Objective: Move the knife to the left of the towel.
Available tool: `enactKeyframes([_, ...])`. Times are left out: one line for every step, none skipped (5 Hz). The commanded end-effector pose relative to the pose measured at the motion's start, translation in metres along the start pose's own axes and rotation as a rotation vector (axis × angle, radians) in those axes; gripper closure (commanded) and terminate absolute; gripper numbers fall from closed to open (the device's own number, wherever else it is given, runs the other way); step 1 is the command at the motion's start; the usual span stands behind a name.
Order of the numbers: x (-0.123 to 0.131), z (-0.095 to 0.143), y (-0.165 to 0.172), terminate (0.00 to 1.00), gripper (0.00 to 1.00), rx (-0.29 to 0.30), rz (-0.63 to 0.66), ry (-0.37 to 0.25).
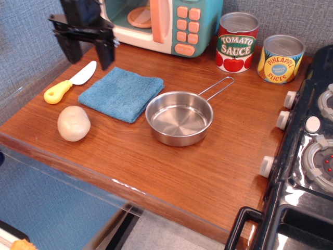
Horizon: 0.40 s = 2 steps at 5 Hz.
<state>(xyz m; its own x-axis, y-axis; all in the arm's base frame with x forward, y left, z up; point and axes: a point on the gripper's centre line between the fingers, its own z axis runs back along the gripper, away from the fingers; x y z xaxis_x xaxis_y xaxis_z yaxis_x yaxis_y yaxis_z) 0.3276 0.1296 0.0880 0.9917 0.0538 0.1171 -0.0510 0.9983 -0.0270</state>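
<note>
Nearest us, a pale round object (73,123) rests on the table (171,172). Behind it we see the knife (69,83) lying flat just left of the towel (122,92). Farther back, the gripper (87,54) hangs above the table, jaws spread wide, empty; its upper part is cut off.
</note>
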Motion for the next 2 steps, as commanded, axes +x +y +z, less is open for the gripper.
enactKeyframes([-0.0024, 0.0137, -0.0106, 0.00, 0.00, 0.036, -0.060, -0.023])
enactKeyframes([-0.0024, 0.0137, -0.0106, 1.00, 0.00, 0.036, -0.060, -0.023])
